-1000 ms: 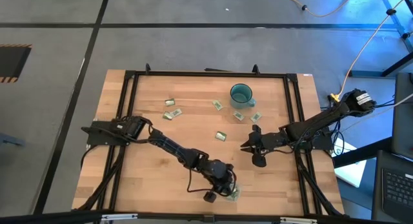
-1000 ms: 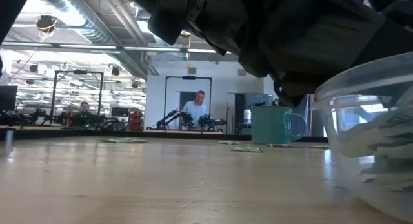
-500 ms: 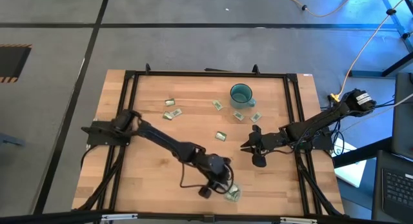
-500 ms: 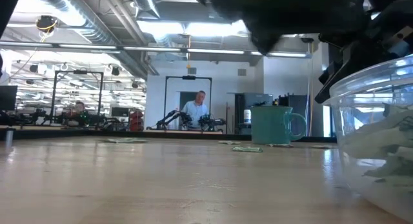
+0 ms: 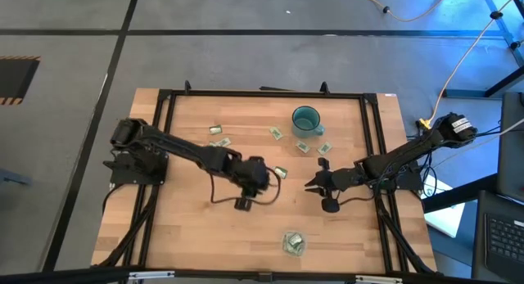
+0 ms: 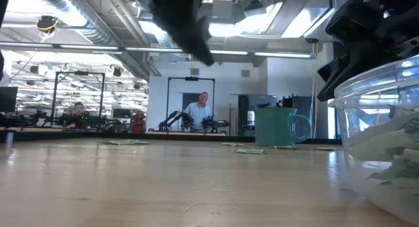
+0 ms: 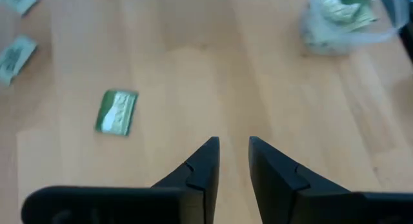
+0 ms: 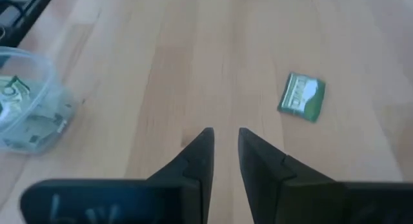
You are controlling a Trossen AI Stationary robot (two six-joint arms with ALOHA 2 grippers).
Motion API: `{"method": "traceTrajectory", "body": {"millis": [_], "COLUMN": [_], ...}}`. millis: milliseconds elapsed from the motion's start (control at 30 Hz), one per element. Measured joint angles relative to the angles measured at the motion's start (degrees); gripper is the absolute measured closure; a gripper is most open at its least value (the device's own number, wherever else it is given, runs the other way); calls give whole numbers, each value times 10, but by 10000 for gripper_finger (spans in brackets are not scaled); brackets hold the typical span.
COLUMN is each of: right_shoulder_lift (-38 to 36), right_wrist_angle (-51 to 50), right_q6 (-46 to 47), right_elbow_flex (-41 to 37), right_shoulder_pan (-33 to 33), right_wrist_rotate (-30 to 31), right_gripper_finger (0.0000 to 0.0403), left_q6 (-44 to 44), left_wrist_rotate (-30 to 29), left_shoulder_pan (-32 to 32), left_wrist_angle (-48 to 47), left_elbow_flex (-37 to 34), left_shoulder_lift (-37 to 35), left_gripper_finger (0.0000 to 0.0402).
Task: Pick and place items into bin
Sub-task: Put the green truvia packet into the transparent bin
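The bin (image 5: pixel 293 243) is a clear round tub near the table's near edge, with several pale green packets inside; it also shows in the low view (image 6: pixel 386 129) and in both wrist views (image 7: pixel 335 20) (image 8: pixel 26 101). My left gripper (image 5: pixel 260 184) hangs slightly open over the middle of the table, with nothing in it. One loose packet (image 5: pixel 280 173) (image 7: pixel 117 112) (image 8: pixel 302 96) lies flat just to its right. My right gripper (image 5: pixel 311 186) waits slightly open to the right of that packet. More packets (image 5: pixel 218 144) (image 5: pixel 302 146) lie flat toward the far edge.
A teal mug (image 5: pixel 306 119) (image 6: pixel 278 125) stands near the far edge, with packets (image 5: pixel 277 133) (image 5: pixel 325 149) around it. A black frame (image 5: pixel 168 94) runs along the table's sides. Bare wood lies between the grippers and the bin. People are in the room behind.
My left gripper has risen from over the bin and swung toward the table's far edge, now hanging mid-table beside the loose packet. The bin, covered by the gripper before, now shows in full from above.
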Motion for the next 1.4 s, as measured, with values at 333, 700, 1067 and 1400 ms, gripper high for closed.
{"method": "traceTrajectory", "body": {"millis": [333, 700, 1067, 1400], "right_shoulder_lift": [0, 1, 41, 168], "right_wrist_angle": [68, 153, 197, 312], "right_q6": [-65, -54, -65, -85], "right_elbow_flex": [0, 0, 0, 6], "right_shoulder_pan": [-11, -73, -106, -122], "right_wrist_rotate": [0, 0, -1, 9], "right_gripper_finger": [328, 328, 299, 252], "left_q6": [-21, 14, 31, 43], "left_wrist_rotate": [34, 28, 23, 13], "left_shoulder_pan": [65, 113, 170, 193], "left_wrist_angle": [268, 598, 684, 683], "left_elbow_flex": [-257, -496, -552, -552], "left_shoulder_lift": [-134, -243, -261, -261], "left_gripper_finger": [327, 327, 327, 327]}}
